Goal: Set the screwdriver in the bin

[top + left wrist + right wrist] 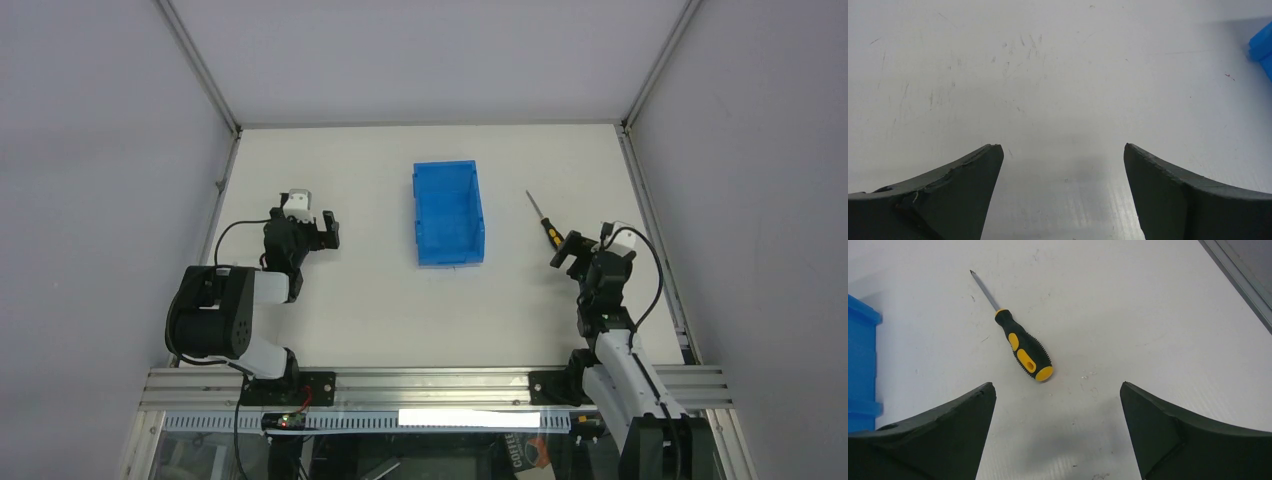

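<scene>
The screwdriver lies flat on the white table, right of the blue bin, its shaft pointing away from the arms. In the right wrist view the screwdriver lies just ahead of my jaws, yellow handle end nearest. My right gripper is open and empty, just short of the handle. The bin's corner shows at the left edge. My left gripper is open and empty over bare table, left of the bin, whose corner shows at the right edge.
The table is bounded by grey walls and metal frame rails; a rail runs along the right edge close to the right arm. A metal bar carries both arm bases at the near edge.
</scene>
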Controlling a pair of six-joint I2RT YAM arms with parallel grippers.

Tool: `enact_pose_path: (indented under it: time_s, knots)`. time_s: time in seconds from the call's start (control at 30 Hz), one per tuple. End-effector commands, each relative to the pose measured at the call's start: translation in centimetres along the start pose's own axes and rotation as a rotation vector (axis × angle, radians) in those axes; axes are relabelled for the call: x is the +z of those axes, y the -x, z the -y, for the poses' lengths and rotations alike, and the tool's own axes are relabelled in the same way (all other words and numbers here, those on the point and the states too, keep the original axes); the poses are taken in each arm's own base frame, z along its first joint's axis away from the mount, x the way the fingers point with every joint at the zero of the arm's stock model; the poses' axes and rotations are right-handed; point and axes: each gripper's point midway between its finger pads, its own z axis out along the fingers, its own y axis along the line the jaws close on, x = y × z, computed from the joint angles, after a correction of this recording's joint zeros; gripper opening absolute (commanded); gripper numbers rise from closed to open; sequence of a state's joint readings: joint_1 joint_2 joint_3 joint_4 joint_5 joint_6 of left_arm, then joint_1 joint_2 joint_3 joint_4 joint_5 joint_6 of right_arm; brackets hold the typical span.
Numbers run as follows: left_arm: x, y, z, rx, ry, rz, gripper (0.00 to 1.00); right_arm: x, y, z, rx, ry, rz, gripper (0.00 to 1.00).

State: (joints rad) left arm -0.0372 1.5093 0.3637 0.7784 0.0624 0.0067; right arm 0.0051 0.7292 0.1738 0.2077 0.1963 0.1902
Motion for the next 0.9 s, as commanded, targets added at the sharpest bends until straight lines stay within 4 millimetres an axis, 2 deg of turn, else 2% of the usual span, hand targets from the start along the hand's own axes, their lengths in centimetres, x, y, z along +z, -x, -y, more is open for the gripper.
enact_pose_path:
  time_s: [0.0,0.2,0.33,0.47,0.6,0.73,0.87]
  knots:
    - [0.4,1.6,-0.1,-0.018,0.000,0.050,0.99,0.0,2.4,-0.7,0.034,0.015,0.056,0.99]
    - [0.4,1.6,-0.1,-0.018,0.000,0.050,0.99,0.3,2.9,-1.2,0.041,0.025,0.028,0.99]
    - [0.4,1.6,-0.1,-0.018,0.001,0.050,0.99,-0.1,5.1,-2.2,0.032,0.031,-0.058,0.99]
    - [0.4,1.6,-0.1,-0.018,0.000,0.050,0.99,-0.2,8.5,-3.3,-0.027,0.025,-0.183,0.99]
    - [0.4,1.6,-0.1,-0.019,0.000,0.049,0.99,1.6,8.6,-4.0,-0.143,0.025,-0.405,0.99]
    - [0.4,1.6,-0.1,-0.018,0.000,0.050,0.99,4.4,8.3,-6.4,-0.235,0.167,-0.510,0.99]
    - [0.4,1.6,-0.1,-0.018,0.000,0.050,0.99,7.5,6.8,-6.1,-0.307,0.158,-0.597,0.99]
